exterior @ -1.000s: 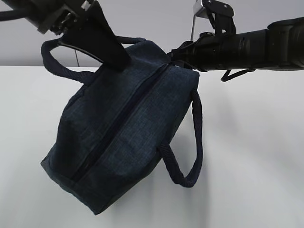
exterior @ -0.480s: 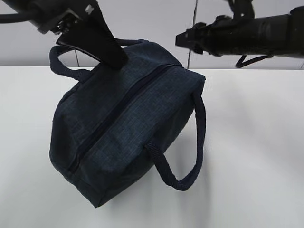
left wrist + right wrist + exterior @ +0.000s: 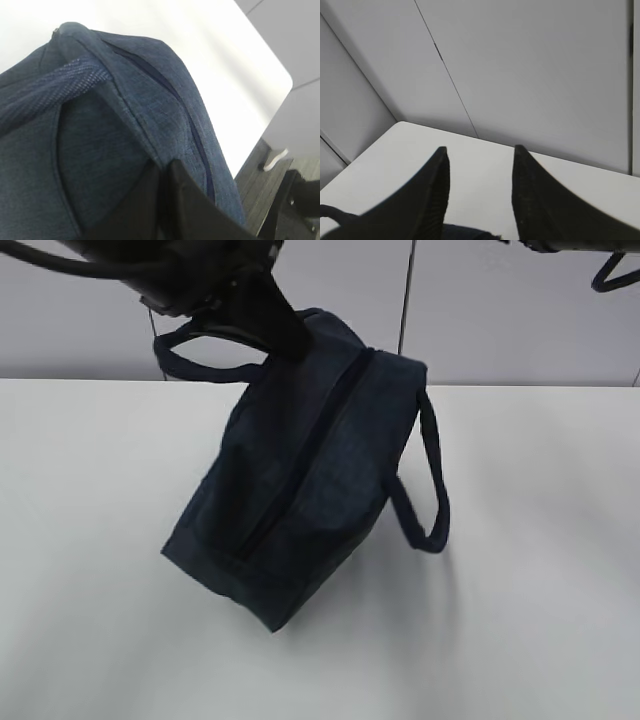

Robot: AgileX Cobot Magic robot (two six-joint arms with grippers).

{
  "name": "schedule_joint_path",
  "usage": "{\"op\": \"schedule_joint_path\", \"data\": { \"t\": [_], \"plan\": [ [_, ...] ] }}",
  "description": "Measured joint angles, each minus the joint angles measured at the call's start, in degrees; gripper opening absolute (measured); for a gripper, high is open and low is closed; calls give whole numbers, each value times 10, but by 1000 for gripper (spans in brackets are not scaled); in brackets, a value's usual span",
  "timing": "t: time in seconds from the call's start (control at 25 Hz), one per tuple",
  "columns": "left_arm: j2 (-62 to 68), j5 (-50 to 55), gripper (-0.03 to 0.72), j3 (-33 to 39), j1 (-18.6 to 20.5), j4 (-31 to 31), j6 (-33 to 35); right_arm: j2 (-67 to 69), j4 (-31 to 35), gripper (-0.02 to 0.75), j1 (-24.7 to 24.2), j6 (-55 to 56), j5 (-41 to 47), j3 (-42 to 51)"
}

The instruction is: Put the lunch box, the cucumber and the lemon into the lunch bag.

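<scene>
The dark navy lunch bag [image 3: 300, 480] hangs tilted, its lower corner clear of the white table [image 3: 90, 540]. Its black zipper [image 3: 310, 455] looks closed along the top. My left gripper [image 3: 285, 340] is shut on the fabric at the bag's upper end and holds it up; the left wrist view shows the same bag [image 3: 100, 125] with the jaws [image 3: 165, 167] pinching it. My right gripper [image 3: 480, 150] is open and empty, raised above the table; only a bit of its arm [image 3: 610, 265] shows at the top right. The lunch box, cucumber and lemon are out of view.
A grey panelled wall [image 3: 520, 320] stands behind the table. The table's far edge [image 3: 280, 90] shows in the left wrist view, with floor beyond it. One bag handle [image 3: 425, 490] hangs loose on the right side.
My right gripper has let go of the bag and lifted up and away to the top right. The bag has swung right and turned steeper under my left gripper.
</scene>
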Motion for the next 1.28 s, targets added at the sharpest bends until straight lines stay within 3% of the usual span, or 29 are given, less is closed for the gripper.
{"op": "schedule_joint_path", "data": {
  "t": [0.28,0.56,0.92,1.28],
  "plan": [
    [45,-141,-6,0,0,-83,-17,-9,-58,314,0,50,7,0],
    [90,-236,-6,0,0,-114,-35,-9,-83,314,-1,69,17,0],
    [134,-228,-6,0,0,-123,-38,-10,-88,314,-1,72,25,0],
    [134,-202,-6,-3,3,-83,-39,-10,-89,315,-1,72,26,0]
  ]
}}
